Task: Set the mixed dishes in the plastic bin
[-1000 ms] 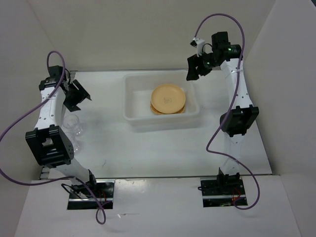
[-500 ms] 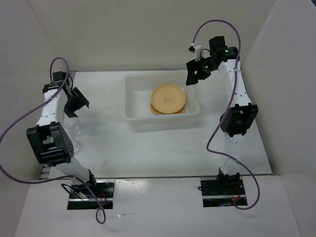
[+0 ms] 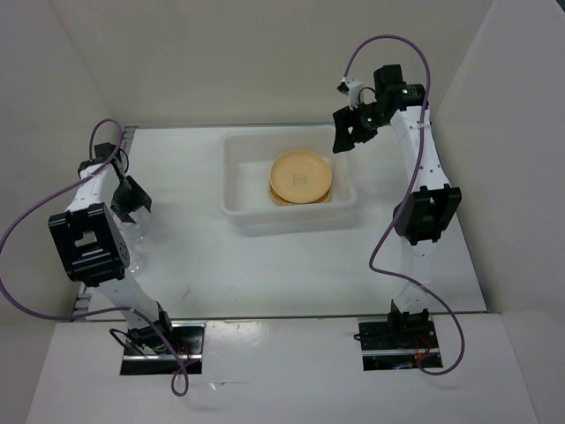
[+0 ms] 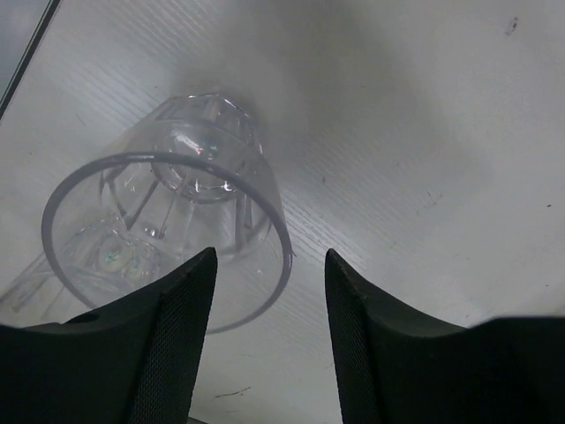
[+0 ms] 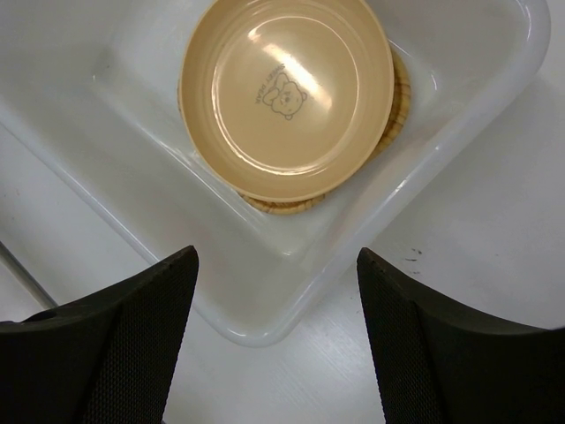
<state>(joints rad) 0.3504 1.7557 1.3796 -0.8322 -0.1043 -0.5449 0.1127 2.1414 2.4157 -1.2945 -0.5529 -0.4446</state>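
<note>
Left claw (image 4: 267, 265) open over clear cup (image 4: 168, 203), upright on table (image 4: 424, 132) well left of bin (image 3: 291, 215); I'd drop w/ cup wall btwn fingers (image 4: 177, 336), squeeze gently.

— What's in the bin (image 5: 265, 329)?
— A round tan plate (image 5: 287, 88) with a small mark at its centre. It lies on a woven plate (image 5: 284, 205) whose edge peeks out beneath.
— And the right gripper (image 5: 275, 258)?
— Over one corner of the bin, fingers (image 5: 115, 353) wide apart, holding nothing.
</note>
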